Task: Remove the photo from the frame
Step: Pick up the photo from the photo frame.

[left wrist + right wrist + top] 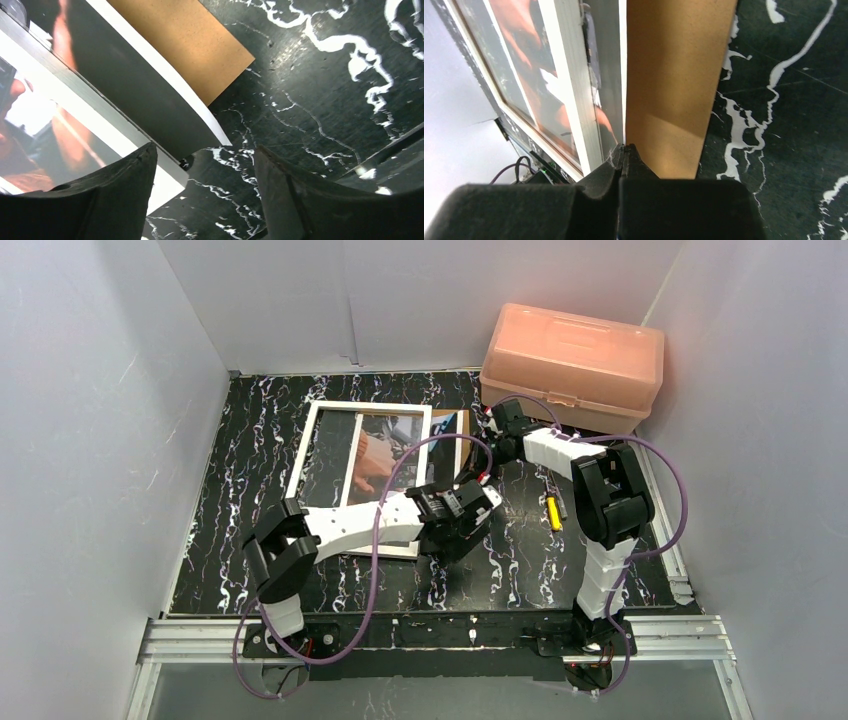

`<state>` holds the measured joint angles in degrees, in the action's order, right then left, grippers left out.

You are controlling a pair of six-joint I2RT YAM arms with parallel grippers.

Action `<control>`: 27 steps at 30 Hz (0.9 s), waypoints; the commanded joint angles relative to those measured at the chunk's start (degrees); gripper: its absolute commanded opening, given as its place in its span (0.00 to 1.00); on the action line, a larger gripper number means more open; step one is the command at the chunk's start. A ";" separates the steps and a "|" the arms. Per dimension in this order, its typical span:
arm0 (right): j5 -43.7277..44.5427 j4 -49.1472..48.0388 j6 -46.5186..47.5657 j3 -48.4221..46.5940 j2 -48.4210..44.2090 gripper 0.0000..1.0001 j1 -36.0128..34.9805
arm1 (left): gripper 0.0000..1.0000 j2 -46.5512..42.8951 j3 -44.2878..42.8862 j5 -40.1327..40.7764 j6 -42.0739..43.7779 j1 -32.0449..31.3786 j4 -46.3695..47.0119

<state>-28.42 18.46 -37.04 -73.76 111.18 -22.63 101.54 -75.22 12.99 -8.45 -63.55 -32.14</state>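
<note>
The frame (325, 445), white-bordered, lies flat on the black marbled table. The photo (378, 452), dark with orange patches, shows through it and sticks out past its right side. In the right wrist view my right gripper (624, 148) is shut on the photo's (610, 60) thin white edge, between the frame's bar (569, 90) and the brown backing board (674, 75). My left gripper (205, 165) is open just off the frame's corner (167, 172), with bare table between its fingers. The photo (135, 100) lies beyond that corner.
A pink plastic box (575, 360) stands at the back right, close behind the right arm. A small yellow object (553, 512) lies on the table right of the left gripper (468, 508). The brown backing board (450, 426) rests beside the frame's right edge. White walls enclose three sides.
</note>
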 commanded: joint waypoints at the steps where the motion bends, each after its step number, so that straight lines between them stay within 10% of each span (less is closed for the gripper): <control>1: 2.85 4.05 2.22 -2.65 -2.19 0.01 0.05 | 0.74 -6.62 1.37 -2.04 0.35 -0.08 0.05; 27: 21.23 30.76 12.30 -10.30 -13.70 0.01 1.05 | 0.71 -29.76 7.85 -7.54 -12.90 14.96 -5.55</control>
<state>-11.64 42.52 -27.46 -82.17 102.63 -22.13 74.98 -69.17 7.42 -18.57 -50.94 -35.11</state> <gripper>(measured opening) 0.028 0.715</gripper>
